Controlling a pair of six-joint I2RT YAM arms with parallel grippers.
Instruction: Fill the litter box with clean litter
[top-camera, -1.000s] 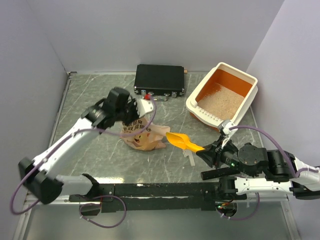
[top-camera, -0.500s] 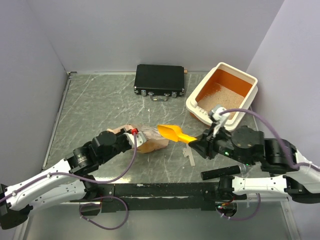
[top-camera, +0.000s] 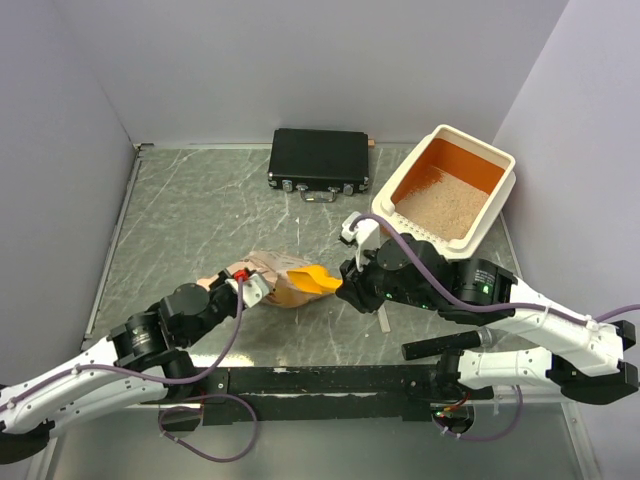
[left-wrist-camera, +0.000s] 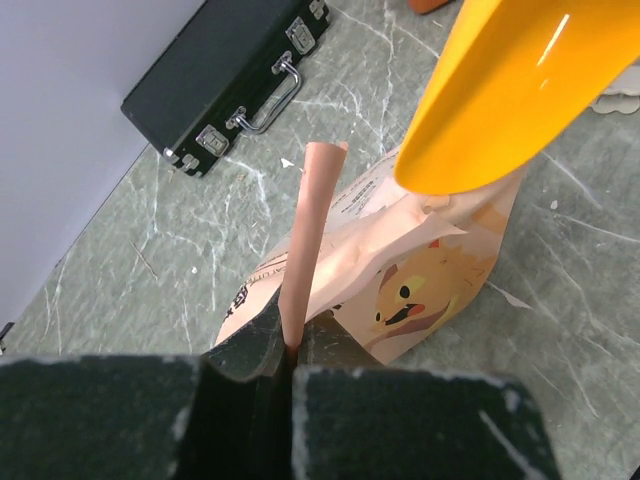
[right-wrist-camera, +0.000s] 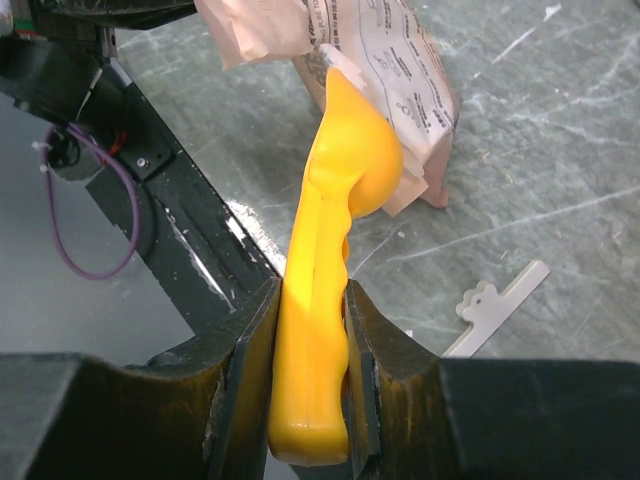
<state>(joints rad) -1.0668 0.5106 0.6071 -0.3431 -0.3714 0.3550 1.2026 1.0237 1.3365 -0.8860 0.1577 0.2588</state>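
The litter box (top-camera: 478, 143) stands at the back right, with clean litter (top-camera: 440, 208) covering part of its orange floor. A crumpled paper bag (top-camera: 275, 275) lies mid-table. My left gripper (top-camera: 243, 284) is shut on the bag's upper edge (left-wrist-camera: 305, 240), pinched thin between the jaws (left-wrist-camera: 290, 350). My right gripper (top-camera: 347, 284) is shut on the handle of a yellow scoop (right-wrist-camera: 335, 220). The scoop's bowl (top-camera: 308, 277) sits at the bag's mouth (right-wrist-camera: 385, 70) and looms over the bag in the left wrist view (left-wrist-camera: 510, 90).
A flat black case (top-camera: 320, 160) lies at the back centre, also in the left wrist view (left-wrist-camera: 230, 80). A small white plastic strip (top-camera: 383, 318) lies on the table just right of the bag (right-wrist-camera: 500, 298). Grey walls close in three sides.
The left arm moved a little toward the near edge and its gripper now holds the bag's edge from the left. The right gripper carried the scoop leftward to the bag's mouth.
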